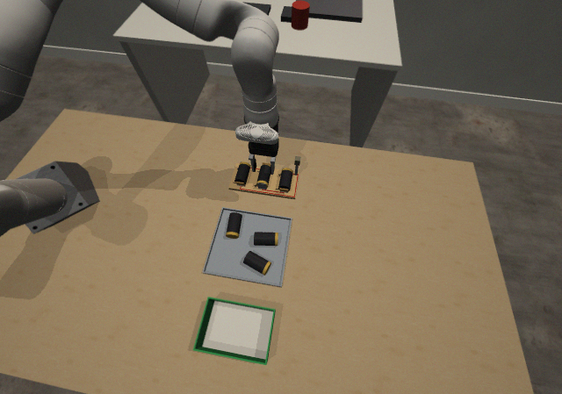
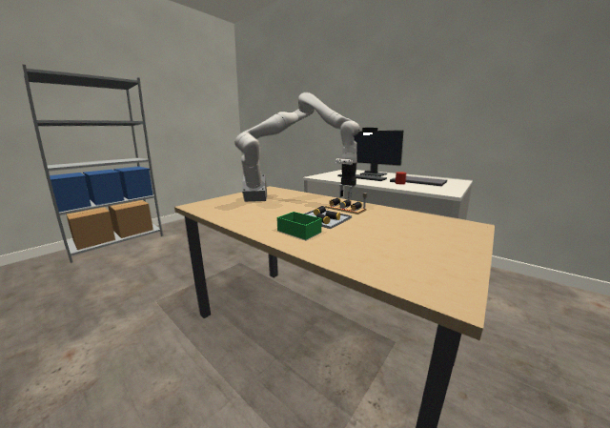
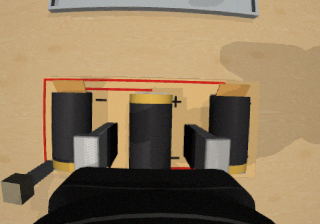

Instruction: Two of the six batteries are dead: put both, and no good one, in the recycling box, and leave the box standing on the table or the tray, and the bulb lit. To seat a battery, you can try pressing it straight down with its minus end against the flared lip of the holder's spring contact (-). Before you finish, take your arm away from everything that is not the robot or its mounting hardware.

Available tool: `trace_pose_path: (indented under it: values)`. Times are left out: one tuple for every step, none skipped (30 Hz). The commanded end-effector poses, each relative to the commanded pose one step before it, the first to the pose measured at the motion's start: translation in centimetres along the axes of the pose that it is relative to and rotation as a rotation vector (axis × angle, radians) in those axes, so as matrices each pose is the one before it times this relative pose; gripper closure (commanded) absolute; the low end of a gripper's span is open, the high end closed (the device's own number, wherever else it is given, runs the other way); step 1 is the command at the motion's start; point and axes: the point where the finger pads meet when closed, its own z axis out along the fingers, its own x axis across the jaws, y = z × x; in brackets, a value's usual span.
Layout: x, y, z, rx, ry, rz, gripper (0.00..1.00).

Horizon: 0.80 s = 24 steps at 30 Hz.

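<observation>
Pincer [image 3: 152, 147] open, empty, fingers astride the middle battery [image 3: 151, 130] in the holder [image 1: 265, 189] near the tabletop's [image 1: 390, 267] far edge; tray [image 1: 218, 262] and box [image 1: 202, 331] nearer, bare wood either side

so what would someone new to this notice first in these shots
Probably the open pincer, empty, its fingers either side of the middle battery of three in the holder at the table's far side. Next, three loose batteries lie on the grey tray, and the green recycling box sits nearest the top camera with nothing in it.
</observation>
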Motion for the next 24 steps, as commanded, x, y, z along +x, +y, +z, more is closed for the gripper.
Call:
trace_pose_path:
  values:
    - [-0.039,0.046,-0.09,-0.00148,-0.00129,-0.00021,0.1]
    - [0.0,0.0,0.0,0.0,0.0,0.0,0.1]
    - [0.0,0.0,0.0,0.0,0.0,0.0,0.1]
    - [0.0,0.0,0.0,0.0,0.0,0.0,0.1]
    - [0.0,0.0,0.0,0.0,0.0,0.0,0.1]
    - [0.0,0.0,0.0,0.0,0.0,0.0,0.1]
    - [0.0,0.0,0.0,0.0,0.0,0.0,0.1]
    - [0.0,0.0,0.0,0.0,0.0,0.0,0.1]
    - [0.0,0.0,0.0,0.0,0.0,0.0,0.1]
    - [0.0,0.0,0.0,0.0,0.0,0.0,0.1]
    - [0.0,0.0,0.0,0.0,0.0,0.0,0.1]
    - [0.0,0.0,0.0,0.0,0.0,0.0,0.1]
    - [0.0,0.0,0.0,0.0,0.0,0.0,0.1]
    - [0.0,0.0,0.0,0.0,0.0,0.0,0.1]
    - [0.0,0.0,0.0,0.0,0.0,0.0,0.1]
    - [0.0,0.0,0.0,0.0,0.0,0.0,0.1]
    - [0.0,0.0,0.0,0.0,0.0,0.0,0.1]
    - [0.0,0.0,0.011,0.0,0.0,0.0,0.1]
    - [0.0,0.0,0.069,0.0,0.0,0.0,0.1]
    - [0.0,0.0,0.159,0.0,0.0,0.0,0.1]
    - [0.0,-0.001,0.259,0.00001,0.0,0.00001,0.1]
    - [0.0,0.001,0.353,0.0,0.0,-0.00001,0.1]
    - [0.0,0.0,0.423,0.0,0.0,0.0,0.1]
    - [0.0,0.0,0.463,0.0,0.0,0.0,0.1]
